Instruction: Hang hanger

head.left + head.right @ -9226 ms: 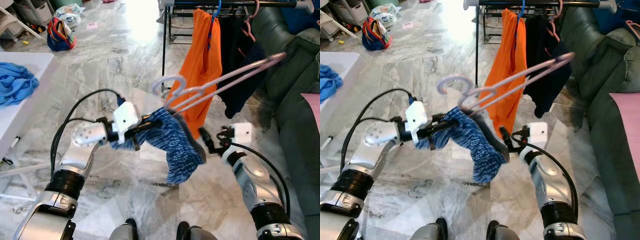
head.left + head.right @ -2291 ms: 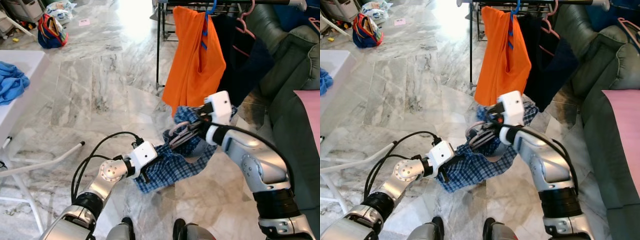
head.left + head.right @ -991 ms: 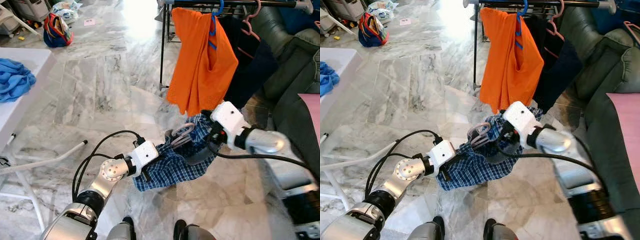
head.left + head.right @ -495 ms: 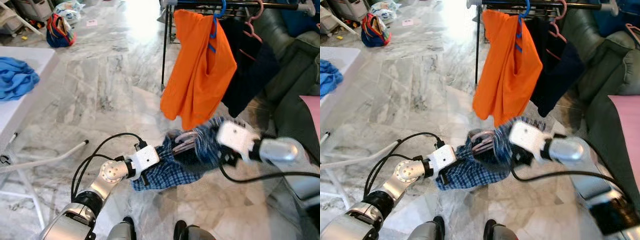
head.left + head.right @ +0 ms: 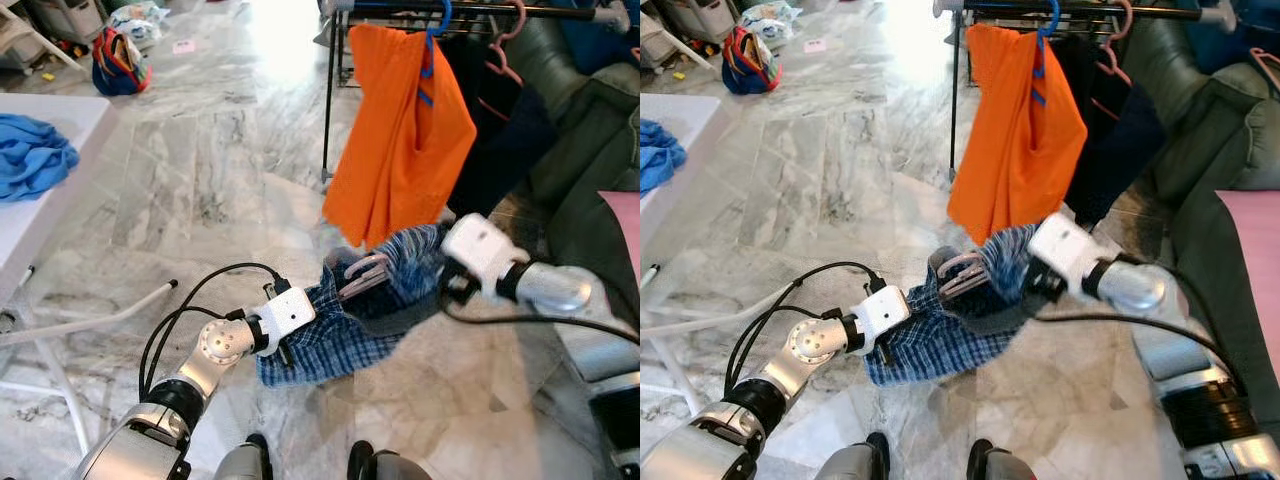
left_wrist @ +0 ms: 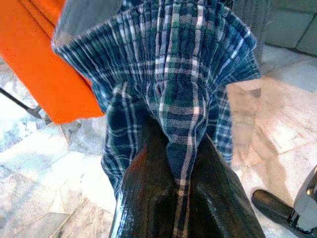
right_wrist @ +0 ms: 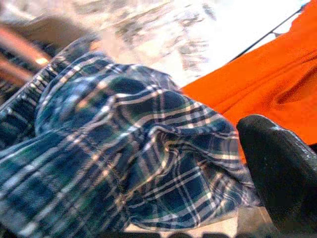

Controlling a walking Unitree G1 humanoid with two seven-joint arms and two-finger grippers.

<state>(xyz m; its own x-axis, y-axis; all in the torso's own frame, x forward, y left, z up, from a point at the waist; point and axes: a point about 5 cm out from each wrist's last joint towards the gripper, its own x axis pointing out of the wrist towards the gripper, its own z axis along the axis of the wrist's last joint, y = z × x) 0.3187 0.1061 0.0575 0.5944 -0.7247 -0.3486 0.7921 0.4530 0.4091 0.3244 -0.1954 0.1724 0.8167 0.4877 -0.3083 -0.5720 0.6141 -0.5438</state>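
While the left gripper (image 5: 283, 345) has its jaws clamped on the plaid garment (image 5: 345, 335) carrying the hanger (image 5: 362, 277), right gripper (image 5: 448, 290) state undeterminable, lifting toward the far rail (image 5: 1080, 12) remains outstanding.

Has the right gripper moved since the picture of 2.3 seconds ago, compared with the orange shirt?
Yes. The right gripper has gone up: earlier below the orange shirt hem, now about level with it.

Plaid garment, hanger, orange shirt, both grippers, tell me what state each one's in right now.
Plaid garment: bunched, held off the floor between both arms.
Hanger: tangled in the garment, not hung.
Orange shirt: hanging on the rack.
Left gripper: pinching plaid fabric.
Right gripper: at the garment, grip unclear.
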